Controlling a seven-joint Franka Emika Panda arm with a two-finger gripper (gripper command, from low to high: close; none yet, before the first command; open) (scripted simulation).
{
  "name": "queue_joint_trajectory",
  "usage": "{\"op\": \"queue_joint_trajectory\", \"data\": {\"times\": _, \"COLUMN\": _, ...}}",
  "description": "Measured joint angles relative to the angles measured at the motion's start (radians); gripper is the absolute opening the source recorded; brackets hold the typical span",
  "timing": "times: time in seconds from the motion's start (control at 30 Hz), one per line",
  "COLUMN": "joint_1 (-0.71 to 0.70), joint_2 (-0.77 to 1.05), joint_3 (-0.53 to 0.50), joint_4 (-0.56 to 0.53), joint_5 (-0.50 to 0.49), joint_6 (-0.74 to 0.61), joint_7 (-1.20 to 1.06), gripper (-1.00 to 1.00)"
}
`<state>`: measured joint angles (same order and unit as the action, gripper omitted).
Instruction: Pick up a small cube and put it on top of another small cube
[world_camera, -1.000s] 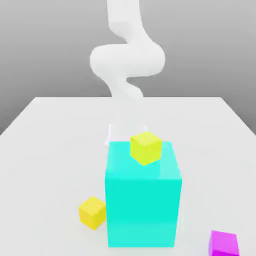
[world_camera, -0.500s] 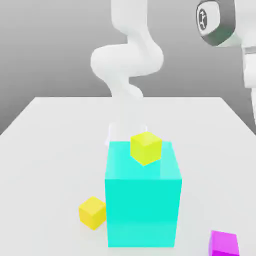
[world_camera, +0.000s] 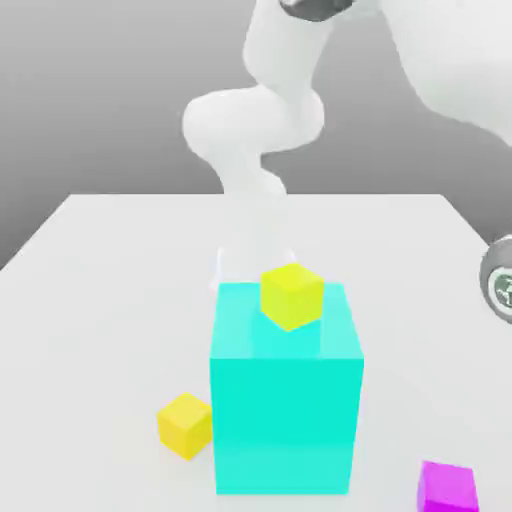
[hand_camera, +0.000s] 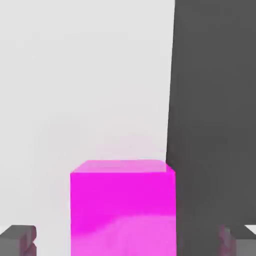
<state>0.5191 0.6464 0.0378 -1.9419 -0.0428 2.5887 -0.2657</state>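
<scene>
A magenta small cube rests on the white table between my gripper's two grey fingertips. The gripper is open, with a gap on each side of the cube. Another magenta cube lies at the near right corner of the exterior view. One yellow small cube sits on top of a big cyan cube. Another yellow small cube lies on the table to the exterior view's left of the cyan cube.
The white arm rises behind the cyan cube and bends over to the exterior view's right, where a grey joint hangs. The table's edge runs close beside the magenta cube between my fingertips, with dark ground beyond it.
The arm's upper links have swung into the exterior view's right side and come lower. None of the cubes has moved.
</scene>
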Motion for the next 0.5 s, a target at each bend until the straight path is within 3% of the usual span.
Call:
{"op": "queue_joint_trajectory", "data": {"times": 0.17, "joint_1": 0.001, "joint_2": 0.018, "joint_3": -0.001, "joint_4": 0.004, "joint_5": 0.0, "joint_6": 0.011, "joint_7": -0.001, "gripper": -1.0}}
{"op": "queue_joint_trajectory", "data": {"times": 0.3, "joint_1": -0.001, "joint_2": -0.079, "joint_3": 0.003, "joint_4": -0.018, "joint_5": 0.006, "joint_6": -0.064, "joint_7": -0.006, "gripper": -1.0}}
{"op": "queue_joint_trajectory", "data": {"times": 0.5, "joint_1": -0.082, "joint_2": -0.298, "joint_3": -0.011, "joint_4": -0.205, "joint_5": 0.004, "joint_6": -0.092, "joint_7": -0.156, "gripper": -1.0}}
